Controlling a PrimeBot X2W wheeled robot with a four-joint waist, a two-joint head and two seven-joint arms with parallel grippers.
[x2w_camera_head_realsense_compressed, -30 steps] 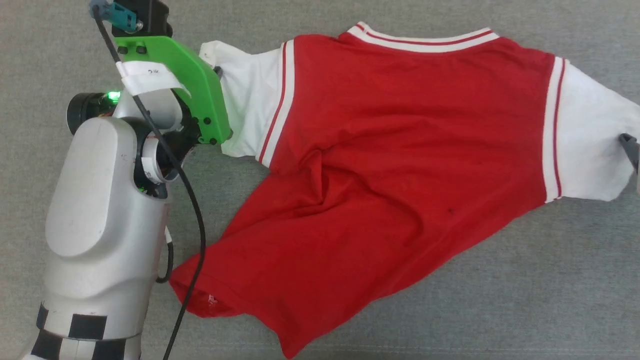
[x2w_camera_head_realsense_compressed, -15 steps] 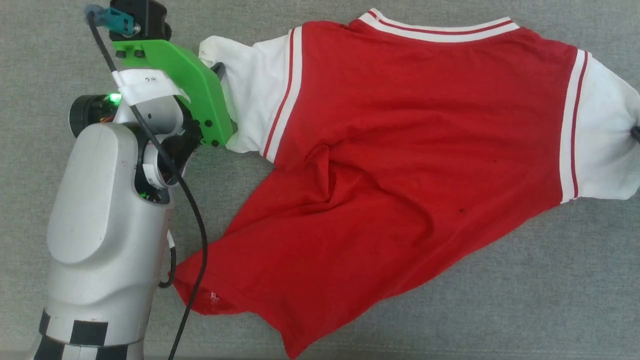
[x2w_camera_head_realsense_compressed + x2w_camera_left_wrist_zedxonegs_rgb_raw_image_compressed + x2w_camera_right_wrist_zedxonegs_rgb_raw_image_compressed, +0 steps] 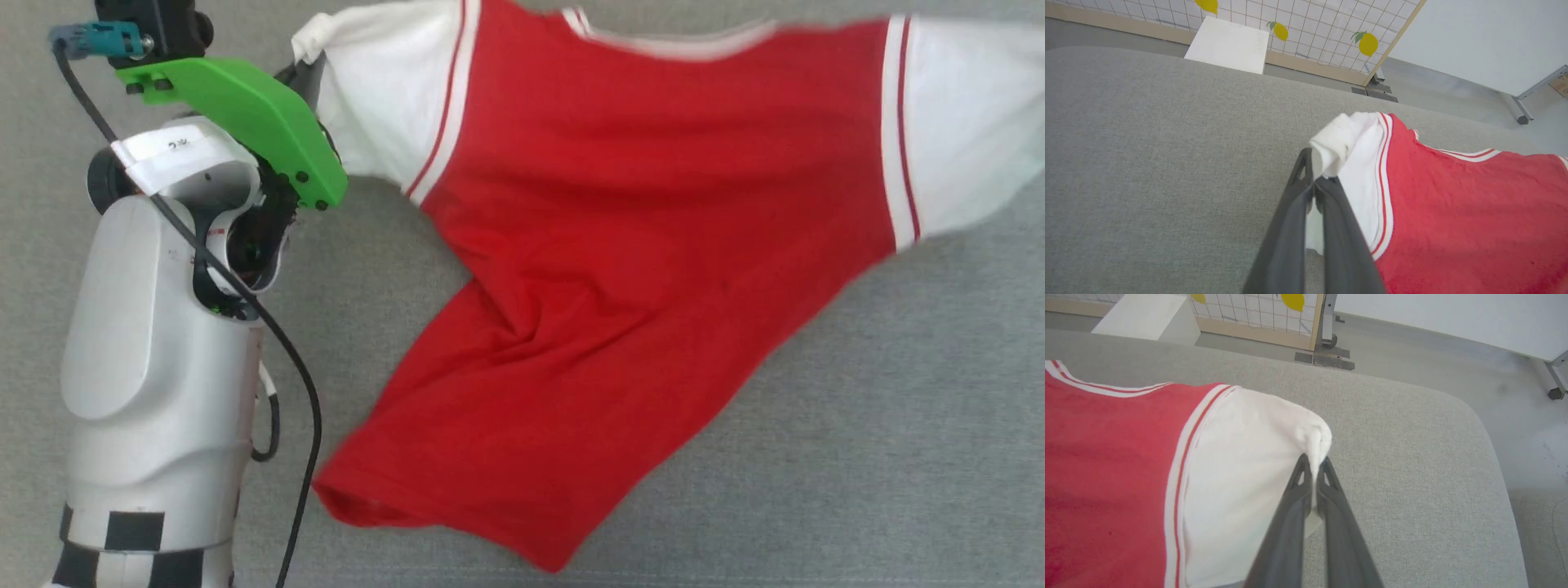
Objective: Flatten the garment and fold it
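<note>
My left gripper [image 3: 1314, 176] and right gripper [image 3: 1314, 463] each clenched a sleeve [image 3: 1241, 465], stretching the shirt [image 3: 637, 245]. Flattening looked half done, the hem [image 3: 441, 518] skewed; folding remained.

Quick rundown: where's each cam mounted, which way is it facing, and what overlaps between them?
Head view: on the head, looking down on the garment over a grey surface; pale left forearm at left.
Left wrist view: along the left end effector, shut on one white sleeve, facing a lemon-print panel.
Right wrist view: along the right end effector, shut on the other sleeve.
Shared: both wrist views show the panel and red body.
</note>
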